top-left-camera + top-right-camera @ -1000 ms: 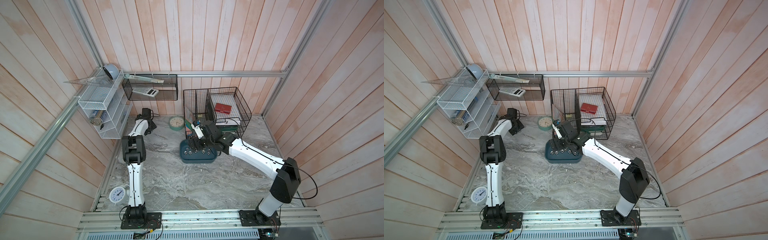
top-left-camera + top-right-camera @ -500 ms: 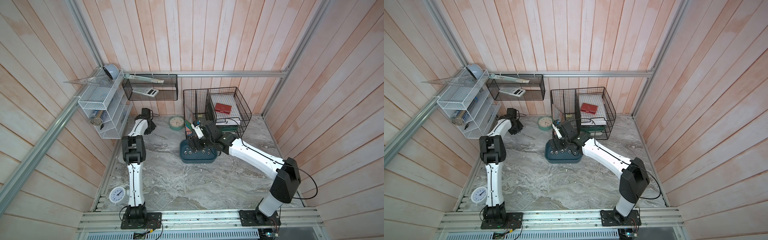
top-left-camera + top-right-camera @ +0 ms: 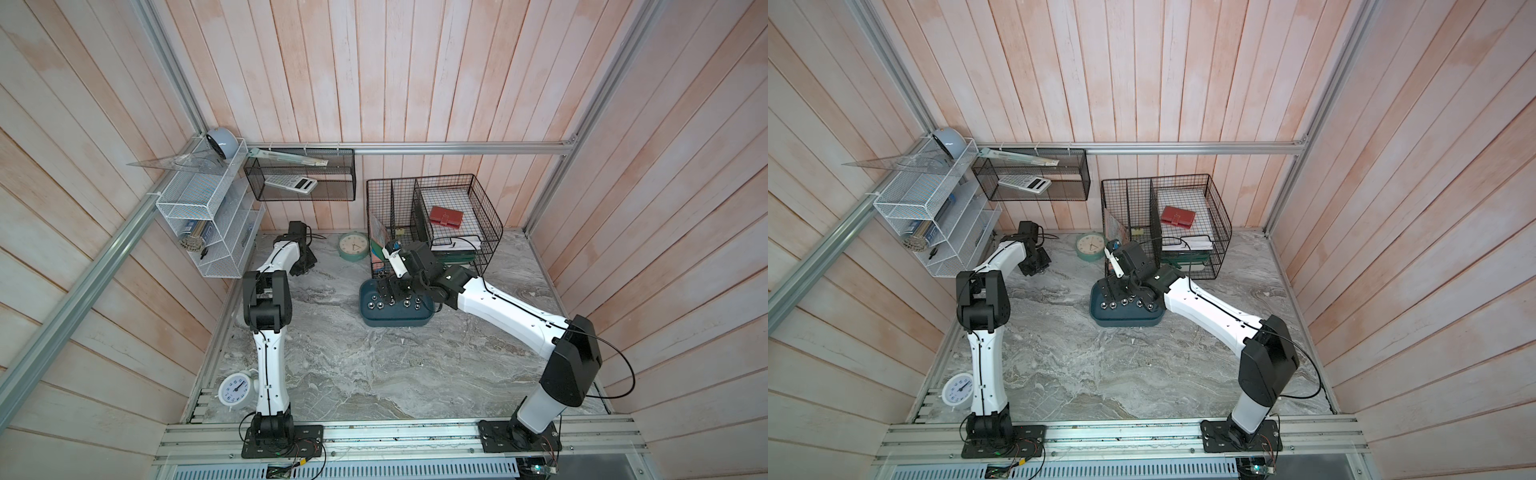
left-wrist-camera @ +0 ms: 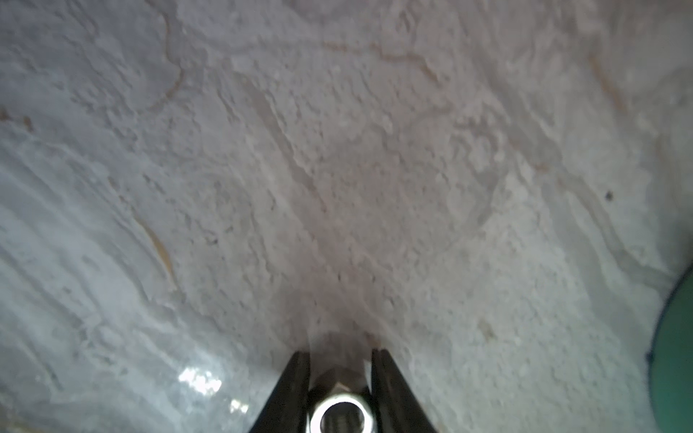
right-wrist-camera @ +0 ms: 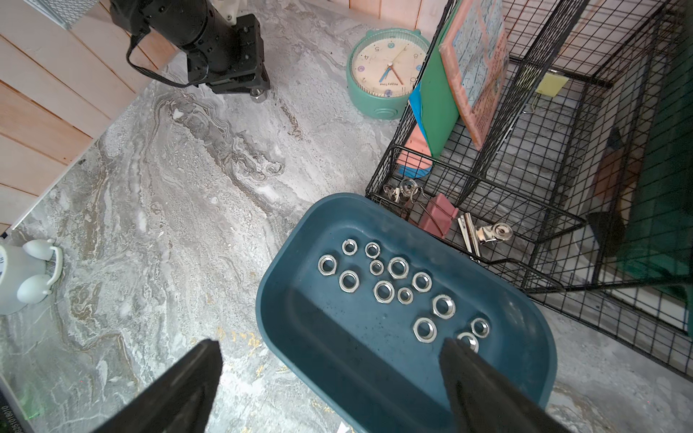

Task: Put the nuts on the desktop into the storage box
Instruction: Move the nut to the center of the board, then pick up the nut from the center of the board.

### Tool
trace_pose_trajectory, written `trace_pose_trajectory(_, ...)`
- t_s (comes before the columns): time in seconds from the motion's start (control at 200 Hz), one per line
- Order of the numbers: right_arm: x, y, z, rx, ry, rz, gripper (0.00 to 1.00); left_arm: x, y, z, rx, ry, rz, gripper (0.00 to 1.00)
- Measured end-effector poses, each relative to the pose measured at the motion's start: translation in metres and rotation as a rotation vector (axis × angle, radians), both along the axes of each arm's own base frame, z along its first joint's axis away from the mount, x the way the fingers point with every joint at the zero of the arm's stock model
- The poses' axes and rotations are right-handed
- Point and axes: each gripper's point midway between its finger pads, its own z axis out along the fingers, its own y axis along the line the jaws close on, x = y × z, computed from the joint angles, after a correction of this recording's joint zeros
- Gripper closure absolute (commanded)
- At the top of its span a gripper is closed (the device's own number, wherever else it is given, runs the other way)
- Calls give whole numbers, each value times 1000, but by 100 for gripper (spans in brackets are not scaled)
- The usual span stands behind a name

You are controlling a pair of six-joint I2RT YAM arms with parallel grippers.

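Left pincer (image 4: 341,361) clamps a nut (image 4: 342,412) between its tips; right pincer (image 5: 330,343) gapes above the storage box (image 5: 521,337).

Shiny metal nuts (image 5: 384,291) — plastic storage box (image 5: 337,352)

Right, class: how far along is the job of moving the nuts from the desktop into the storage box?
Done: about a dozen nuts lie in the storage box, with the right gripper open above it. In hand: the left gripper is shut on one nut by the green clock. Left: that nut must reach the box; I see no other loose on the desktop.
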Motion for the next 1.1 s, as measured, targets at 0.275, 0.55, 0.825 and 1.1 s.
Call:
trace_pose_trajectory(0.275, -1, 1, -2, 5, 7, 3, 2, -37, -17, -2, 33, 86, -108, 56)
trace_pose_trajectory(0.55, -2, 3, -1, 19, 11, 12, 2, -39, -18, -2, 48, 94, -130, 56)
trace_pose_trajectory(0.825, -4, 2, -7, 17, 26, 3, 2, -36, -16, -2, 56, 118, -132, 56)
trace_pose_trajectory(1.1, -4, 2, -3, 26, 23, -1, 2, -32, -15, -2, 55, 124, -130, 61)
